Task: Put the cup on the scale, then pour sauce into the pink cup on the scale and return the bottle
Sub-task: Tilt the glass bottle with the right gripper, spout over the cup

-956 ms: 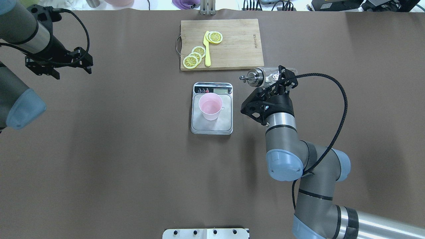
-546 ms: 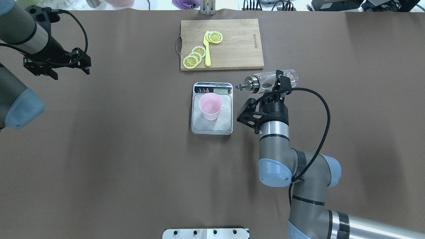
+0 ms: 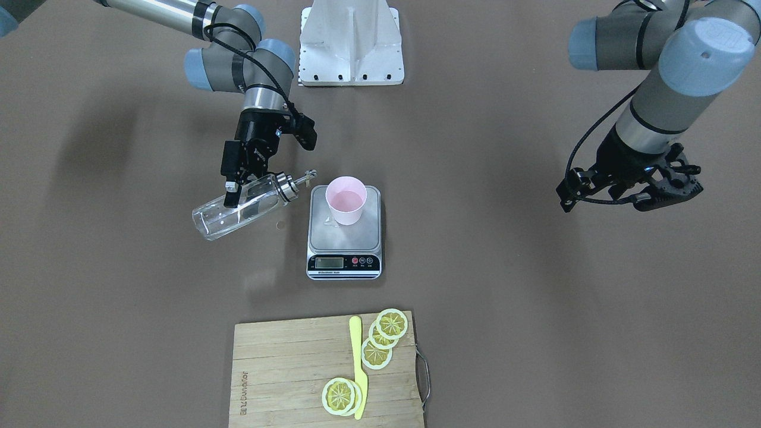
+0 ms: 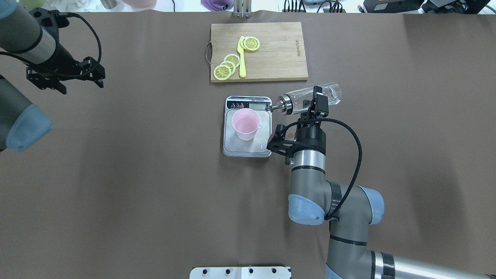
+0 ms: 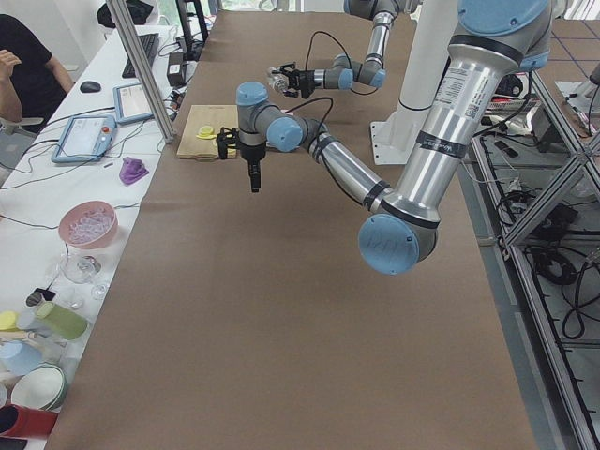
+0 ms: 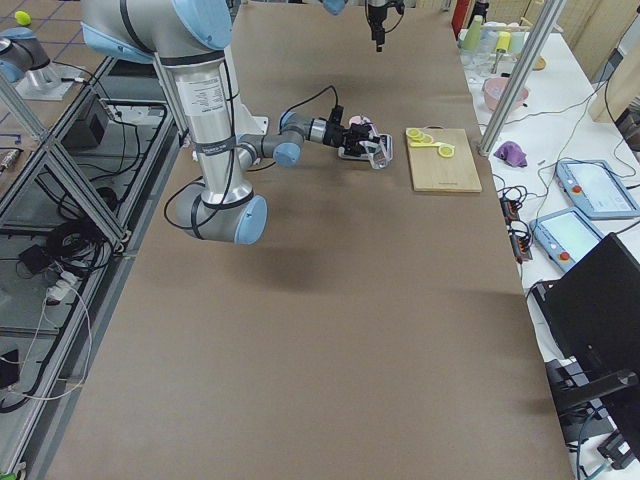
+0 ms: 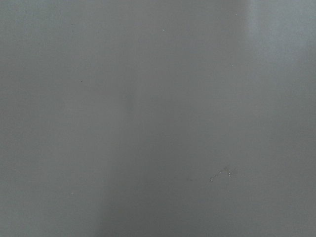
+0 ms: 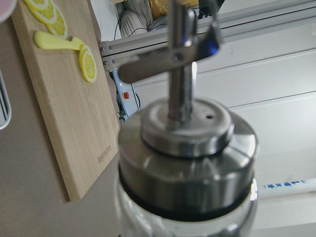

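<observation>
Grips bottle (image 4: 296, 100) mid-body in right gripper (image 4: 314, 103), jaws closed on smooth clear glass. Lays long axis near horizontal, metal spout (image 4: 279, 105) aimed left at cup (image 4: 245, 123), tip short of rim. Seats tapered pink plastic cup upright on scale (image 4: 264, 144), steel platform. Holds left gripper (image 4: 79, 79) open, empty, well apart.

Seen steeply from above behind the robot and from across it, sharing the scale (image 4: 248, 147); distantly from both sides; close-up from the wrists.
</observation>
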Tool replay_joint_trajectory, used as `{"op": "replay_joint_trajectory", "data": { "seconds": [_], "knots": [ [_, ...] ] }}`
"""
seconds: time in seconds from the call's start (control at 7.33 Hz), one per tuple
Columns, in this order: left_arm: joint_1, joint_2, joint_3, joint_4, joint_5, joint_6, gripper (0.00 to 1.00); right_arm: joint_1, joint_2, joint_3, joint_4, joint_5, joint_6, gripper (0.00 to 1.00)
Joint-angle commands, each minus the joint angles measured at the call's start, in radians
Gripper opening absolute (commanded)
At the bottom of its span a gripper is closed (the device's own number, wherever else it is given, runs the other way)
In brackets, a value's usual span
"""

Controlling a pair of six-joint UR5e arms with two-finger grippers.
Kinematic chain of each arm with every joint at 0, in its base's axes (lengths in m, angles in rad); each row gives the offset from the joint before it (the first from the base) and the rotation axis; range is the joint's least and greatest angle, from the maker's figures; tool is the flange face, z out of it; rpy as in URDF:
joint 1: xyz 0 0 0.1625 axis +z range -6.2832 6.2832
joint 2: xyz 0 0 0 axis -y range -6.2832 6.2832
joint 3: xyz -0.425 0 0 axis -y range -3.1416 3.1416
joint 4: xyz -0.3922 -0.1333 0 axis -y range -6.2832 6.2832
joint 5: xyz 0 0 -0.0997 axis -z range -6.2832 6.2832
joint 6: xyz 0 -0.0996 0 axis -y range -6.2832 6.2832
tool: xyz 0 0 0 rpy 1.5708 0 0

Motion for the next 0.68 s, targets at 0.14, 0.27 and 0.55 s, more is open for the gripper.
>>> {"op": "replay_joint_trajectory", "data": {
  "seconds": [0.14,0.27,0.55],
  "knots": [
    [0.0,0.0,0.005,0.0,0.0,0.0,0.98,-0.004,0.035,-0.02,-0.044,-0.062,-0.078,0.0],
    [0.0,0.0,0.012,-0.005,0.0,0.0,0.98,-0.004,0.048,-0.031,-0.044,-0.079,-0.103,0.0],
    [0.0,0.0,0.015,-0.006,0.0,0.0,0.98,-0.004,0.075,-0.068,-0.056,-0.102,-0.104,0.0]
  ]
}}
